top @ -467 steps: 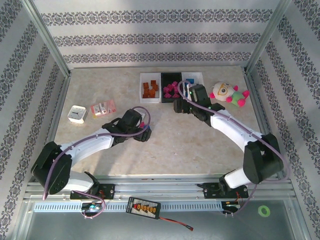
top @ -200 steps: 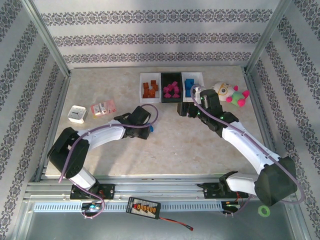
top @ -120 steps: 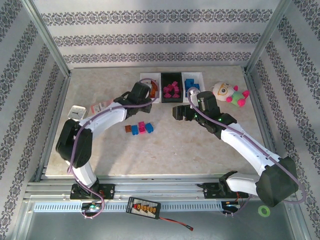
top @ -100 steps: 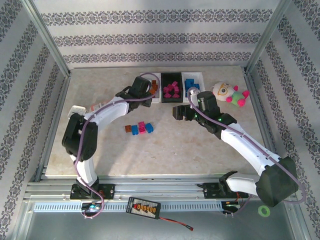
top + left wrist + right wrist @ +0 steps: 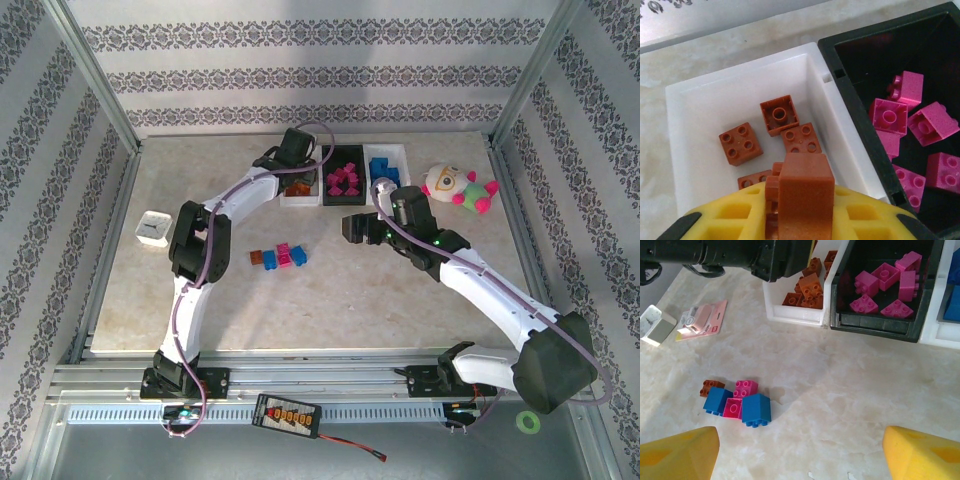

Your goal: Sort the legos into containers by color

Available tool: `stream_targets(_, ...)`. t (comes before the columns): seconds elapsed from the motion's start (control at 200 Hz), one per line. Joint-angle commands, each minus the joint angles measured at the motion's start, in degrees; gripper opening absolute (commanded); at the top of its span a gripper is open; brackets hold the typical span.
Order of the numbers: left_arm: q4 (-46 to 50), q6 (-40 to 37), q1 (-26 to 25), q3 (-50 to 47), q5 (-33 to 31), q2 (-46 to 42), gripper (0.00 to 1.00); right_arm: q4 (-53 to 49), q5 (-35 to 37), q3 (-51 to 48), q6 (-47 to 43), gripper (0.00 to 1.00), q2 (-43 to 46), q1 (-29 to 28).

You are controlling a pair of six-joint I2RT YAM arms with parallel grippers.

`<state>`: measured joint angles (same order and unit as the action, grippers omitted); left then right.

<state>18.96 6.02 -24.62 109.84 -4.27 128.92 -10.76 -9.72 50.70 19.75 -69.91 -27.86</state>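
Note:
My left gripper (image 5: 293,150) hangs over the left white container (image 5: 835,131), its yellow fingers shut on a brown lego (image 5: 806,184). Several brown legos (image 5: 785,127) lie in that bin. The black container (image 5: 858,116) beside it holds magenta legos (image 5: 912,117), and the right white container (image 5: 386,151) holds blue ones. A small cluster of blue, magenta and brown legos (image 5: 740,402) lies loose on the table (image 5: 280,257). My right gripper (image 5: 800,455) stands open above the table, right of that cluster, with nothing between its fingers (image 5: 352,228).
A plush toy (image 5: 455,187) sits at the back right. A small white box (image 5: 154,228) stands at the left, with a flat pink packet (image 5: 701,320) near it. The left arm stretches across the table's left half toward the bins.
My left arm swung from the loose cluster up to the brown bin, carrying a brown lego. The right gripper drifted a little left, away from the blue bin.

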Motion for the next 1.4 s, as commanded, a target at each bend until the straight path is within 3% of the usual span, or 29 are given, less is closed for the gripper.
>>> stream_targets(0.0, 1.7, -0.7, 0.6, 2.8, 1.2, 0.3, 0.40, 0.9, 0.9, -1.2, 1.0, 0.85, 0.3, -0.8)
stream_targets(0.13, 0.6, -0.4, 0.6, 1.1, 1.3, -2.1, 0.65, 0.6, 1.3, -1.6, 1.0, 0.85, 0.0, -2.1)
stream_targets(0.23, -1.5, -0.3, 0.6, -3.0, 1.1, -6.0, 0.78, 0.4, 1.7, -1.7, 0.8, 0.85, -0.7, -3.3)
stream_targets(0.425, -6.9, 0.6, 0.6, -17.0, 0.4, -17.1, 0.90, 0.0, 3.4, -0.4, -0.8, 0.86, -4.8, -6.8)
stream_targets(0.6, -12.4, 1.7, 0.6, -35.2, 1.2, -30.1, 1.00, -1.6, 6.5, 4.2, -2.2, 0.86, -12.1, -11.9)
stream_targets(0.864, -14.3, 2.4, 0.6, -61.7, -0.9, -53.4, 0.99, -4.1, 10.2, 12.7, 0.6, 0.85, -24.8, -17.8)
stream_targets(0.999, -11.9, 6.0, 0.6, -71.1, 0.1, -65.8, 0.99, -4.8, 9.7, 16.9, 2.6, 0.79, -31.2, -18.4)
stream_targets(1.214, -7.5, 5.1, 0.5, -78.9, 1.4, -79.4, 0.99, -5.5, 9.3, 22.8, 3.2, 0.66, -39.4, -18.5)
stream_targets(1.394, -6.2, 2.6, 0.6, -79.8, 3.6, -83.0, 0.99, -6.8, 9.1, 26.4, 2.8, 0.60, -44.4, -18.3)
